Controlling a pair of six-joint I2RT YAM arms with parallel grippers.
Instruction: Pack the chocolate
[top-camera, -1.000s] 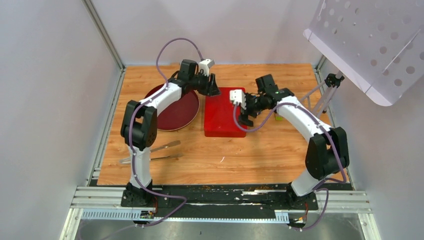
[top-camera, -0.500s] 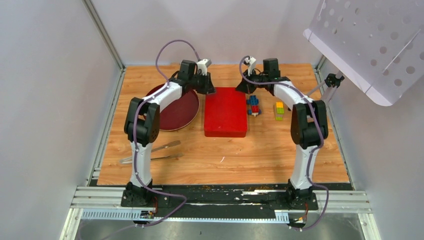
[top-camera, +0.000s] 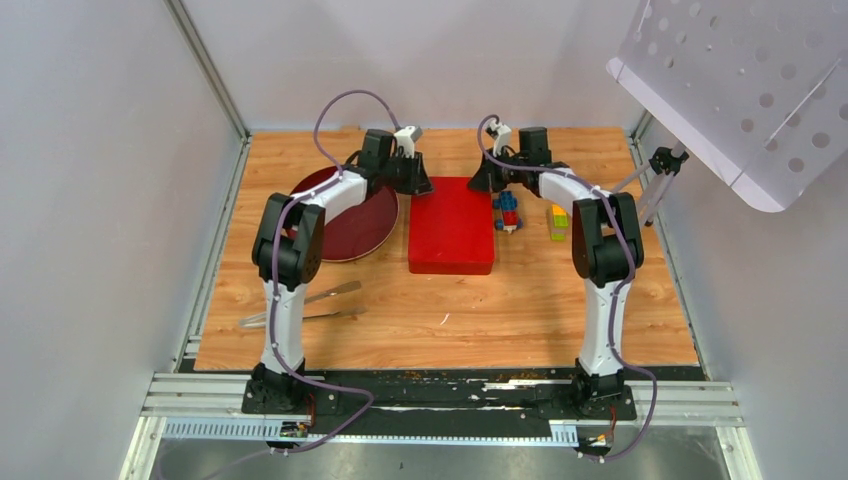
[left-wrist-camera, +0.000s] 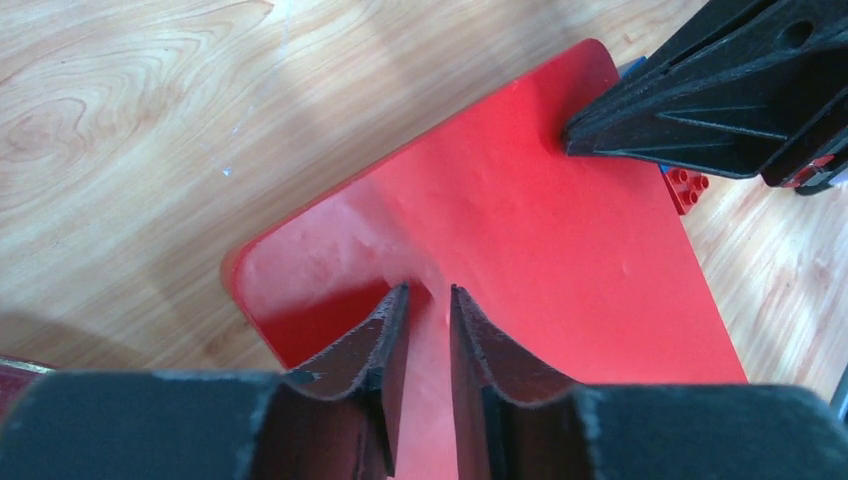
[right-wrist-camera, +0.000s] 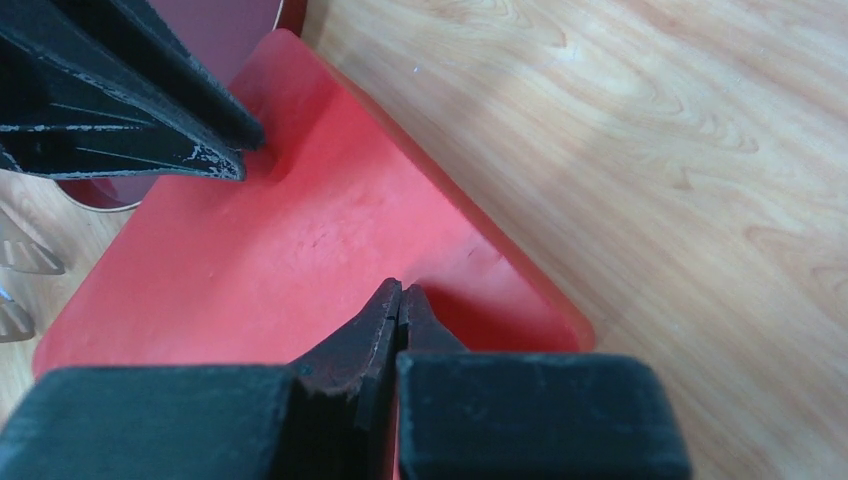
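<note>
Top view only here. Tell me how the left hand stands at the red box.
Observer: In the left wrist view, the left hand has a narrow gap between its fingers, with the tips at a far corner of the red box.
Operator: Now give me the right one.
Observer: In the right wrist view, the right hand is fully shut. Its fingertips are pressed together over the box's other far corner.
</note>
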